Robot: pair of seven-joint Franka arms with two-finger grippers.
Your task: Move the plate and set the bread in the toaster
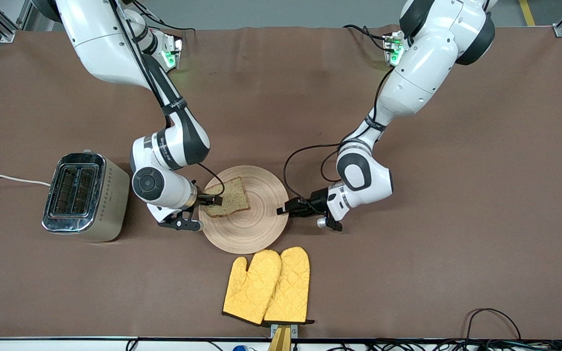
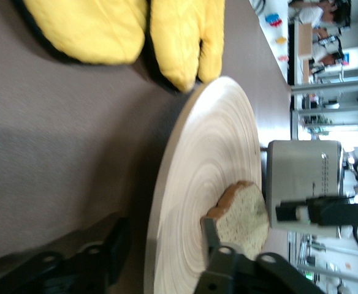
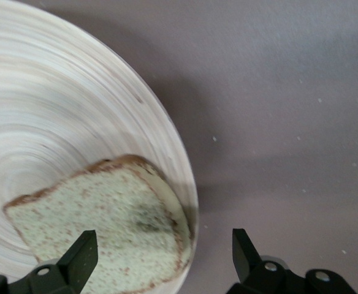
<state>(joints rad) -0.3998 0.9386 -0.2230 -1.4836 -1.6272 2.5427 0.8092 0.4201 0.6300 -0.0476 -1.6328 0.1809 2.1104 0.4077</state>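
Bread (image 1: 227, 197) lies on plate (image 1: 247, 214); right claw (image 1: 212, 200) spread wide at it, left claw (image 1: 283, 210) straddles the rim.

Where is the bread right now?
In the front view the bread lies on the plate, on the part toward the toaster, with the open right gripper at its edge. The yellow oven mitts lie nearer the camera.

Round pale ring-grooved wooden plate (image 1: 251, 224) lies flat beside the boxy cream toaster with chrome top (image 1: 86, 196), which stands upright, slots empty. Brown speckled squarish bread slice (image 1: 228, 197) rests on the plate's toaster-side edge.
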